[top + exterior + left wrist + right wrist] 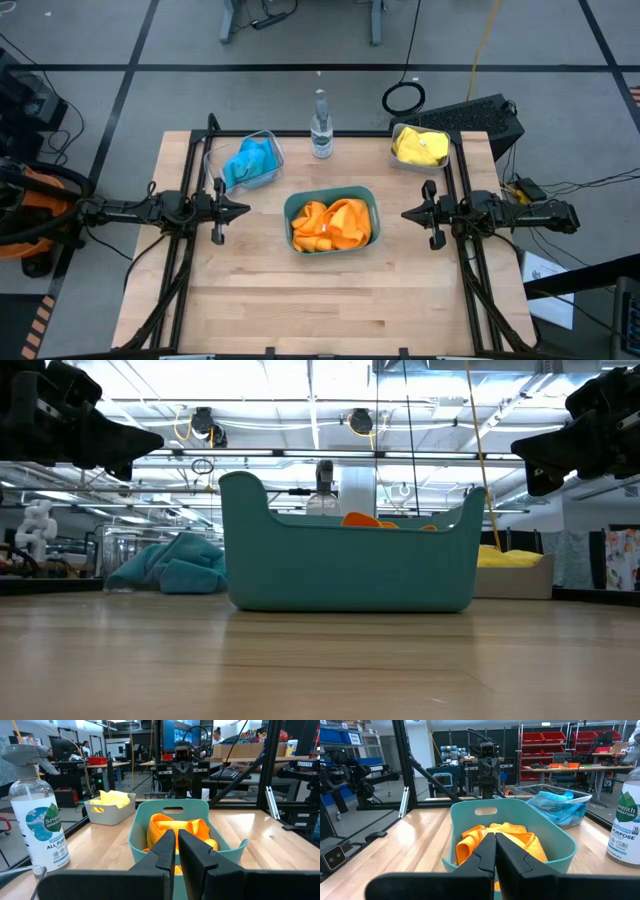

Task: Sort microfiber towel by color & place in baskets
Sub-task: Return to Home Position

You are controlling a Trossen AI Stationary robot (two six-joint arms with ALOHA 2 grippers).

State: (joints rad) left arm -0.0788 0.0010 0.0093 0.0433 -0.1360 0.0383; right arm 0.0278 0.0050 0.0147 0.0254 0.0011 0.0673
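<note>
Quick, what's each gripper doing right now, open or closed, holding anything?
Left gripper: closed, holding nothing, beside the teal basket.
Right gripper: closed, holding nothing, on the basket's other side.

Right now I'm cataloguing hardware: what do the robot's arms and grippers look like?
The left arm and right arm are slim, matte black. The left gripper and right gripper each have two flat, tapering black fingers on a crossbar.
</note>
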